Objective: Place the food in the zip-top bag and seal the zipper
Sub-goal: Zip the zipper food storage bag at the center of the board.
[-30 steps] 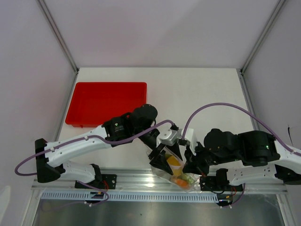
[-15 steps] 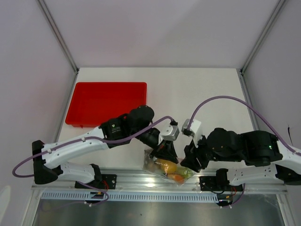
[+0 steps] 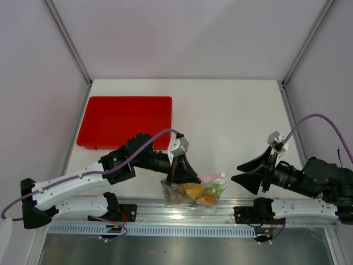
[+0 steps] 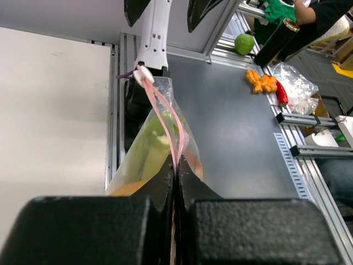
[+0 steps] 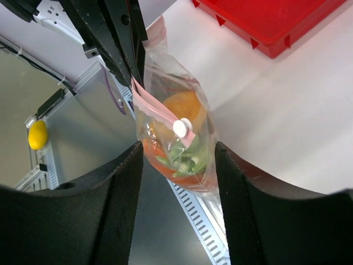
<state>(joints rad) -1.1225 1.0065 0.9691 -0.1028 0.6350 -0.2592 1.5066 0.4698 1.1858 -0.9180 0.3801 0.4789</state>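
Note:
The zip-top bag (image 3: 194, 190) hangs over the table's near edge with the food inside it: a yellow-orange fruit (image 3: 192, 190), green stalks (image 3: 217, 189) and an orange piece (image 3: 207, 200). My left gripper (image 3: 180, 172) is shut on the pink zipper (image 4: 165, 118) near its middle. The strip runs away from the jaws to a white slider (image 4: 142, 72). My right gripper (image 3: 249, 171) is open, well to the right of the bag and touching nothing. In the right wrist view the bag (image 5: 175, 130) and its slider (image 5: 182, 128) show beyond the spread fingers (image 5: 124, 182).
A red tray (image 3: 124, 121) lies at the back left of the table. A metal rail (image 3: 165, 212) runs along the near edge under the bag. The arm bases stand on that rail.
My left gripper shut on the zipper strip and carried the bag to the left. My right gripper let go, opened and drew back to the right.

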